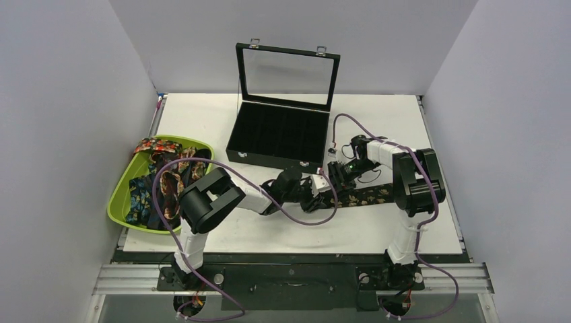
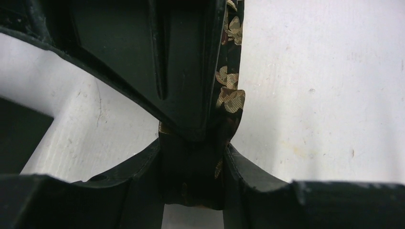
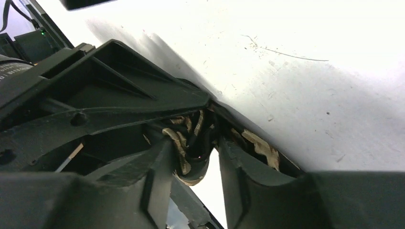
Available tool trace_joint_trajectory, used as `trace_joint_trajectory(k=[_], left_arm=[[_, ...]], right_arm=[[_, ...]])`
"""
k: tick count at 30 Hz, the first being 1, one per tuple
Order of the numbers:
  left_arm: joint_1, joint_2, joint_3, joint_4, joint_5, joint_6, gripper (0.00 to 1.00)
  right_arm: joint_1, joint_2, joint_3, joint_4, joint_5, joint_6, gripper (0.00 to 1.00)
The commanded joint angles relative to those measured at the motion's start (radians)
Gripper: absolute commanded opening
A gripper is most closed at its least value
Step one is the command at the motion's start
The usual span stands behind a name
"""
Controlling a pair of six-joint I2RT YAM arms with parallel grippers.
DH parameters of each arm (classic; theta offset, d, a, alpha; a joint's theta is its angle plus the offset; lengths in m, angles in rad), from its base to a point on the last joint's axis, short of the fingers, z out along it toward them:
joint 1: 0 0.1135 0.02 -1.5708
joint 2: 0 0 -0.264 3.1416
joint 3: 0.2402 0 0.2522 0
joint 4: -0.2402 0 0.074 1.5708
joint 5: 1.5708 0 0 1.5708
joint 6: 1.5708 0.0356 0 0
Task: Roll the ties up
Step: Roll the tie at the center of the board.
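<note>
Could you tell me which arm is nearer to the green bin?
Left: the left arm has its elbow beside the green bin; the right arm stands far across the table.

I can read nothing: the small white lettering on a black housing [image 3: 10,71] beside my pincer is blurred.

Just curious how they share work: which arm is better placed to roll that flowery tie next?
Probably left: the left end effector grips the tie at its end, fabric filling the gap between its fingers; the right end effector looks loose around the bunch, its arm above the flat length.
</note>
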Motion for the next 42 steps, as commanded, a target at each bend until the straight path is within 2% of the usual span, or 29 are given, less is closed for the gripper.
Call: trace_joint_trajectory(k=[1, 3, 9, 12, 19, 20, 21, 22, 24, 26, 31, 35, 42], left_arm=[[0.019, -0.043, -0.075, -0.123, -0.061, 0.056, 0.19], [0.019, -0.05, -0.088, -0.135, -0.062, 0.054, 0.18], [0.013, -0.045, -0.08, -0.148, -0.062, 0.039, 0.18], [0.012, -0.041, -0.07, -0.155, -0.059, 0.043, 0.18], [0.013, -0.029, -0.059, -0.18, -0.052, 0.05, 0.19], [0.013, -0.029, -0.057, -0.18, -0.052, 0.049, 0.22], [0.017, -0.031, -0.057, -0.18, -0.05, 0.042, 0.25], [0.02, -0.035, -0.059, -0.177, -0.04, 0.037, 0.36], [0.033, -0.052, -0.072, -0.153, -0.012, 0.016, 0.51], [0.045, -0.076, -0.097, -0.115, 0.011, 0.005, 0.58], [0.057, -0.119, -0.139, -0.035, 0.046, 0.008, 0.65], [0.05, -0.09, -0.12, 0.026, 0.068, -0.024, 0.69], [0.023, -0.002, -0.045, 0.119, 0.071, -0.059, 0.68]], right_arm=[[-0.008, -0.021, 0.01, 0.018, 0.109, -0.061, 0.37], [-0.025, -0.054, 0.0, -0.011, 0.067, -0.063, 0.41], [-0.038, -0.027, -0.043, -0.052, -0.032, -0.078, 0.41], [-0.033, -0.007, -0.043, -0.047, -0.053, -0.079, 0.35], [-0.028, 0.013, -0.028, -0.012, -0.037, -0.056, 0.12], [-0.025, 0.015, -0.028, -0.012, -0.014, -0.059, 0.09], [-0.024, 0.016, -0.029, -0.009, 0.007, -0.06, 0.01], [-0.022, 0.017, -0.031, -0.004, 0.06, -0.054, 0.0], [-0.023, 0.022, -0.034, 0.021, 0.142, -0.038, 0.0], [-0.024, 0.03, -0.03, 0.034, 0.207, -0.034, 0.0], [-0.002, 0.031, -0.038, 0.043, 0.322, -0.04, 0.0], [0.013, 0.031, -0.048, 0.064, 0.38, -0.018, 0.0], [0.016, 0.049, -0.043, 0.089, 0.387, 0.002, 0.0]])
